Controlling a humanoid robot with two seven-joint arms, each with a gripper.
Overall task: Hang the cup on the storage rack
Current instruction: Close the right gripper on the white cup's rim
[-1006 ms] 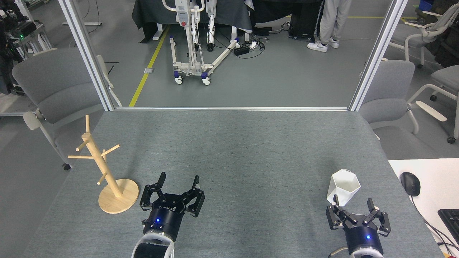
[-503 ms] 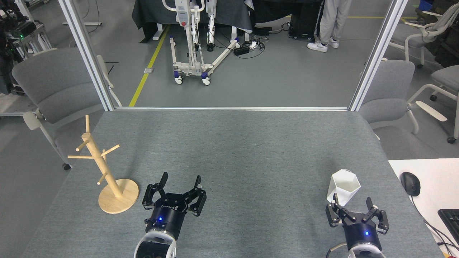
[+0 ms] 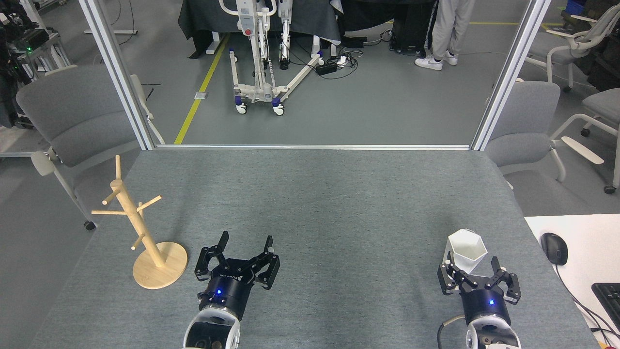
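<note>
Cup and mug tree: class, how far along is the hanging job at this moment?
Nothing is done: the white faceted cup stands on the table, far from the wooden mug tree, whose pegs are bare. In hand: the open right claw sits at the cup's base. Left: gripping, carrying, hanging. The left claw is open and holds nothing.

The cup's [image 3: 466, 251] lower part hides behind the right gripper [image 3: 472, 262] (handle unseen); a keyboard [image 3: 608, 296] is cut off at right.
</note>
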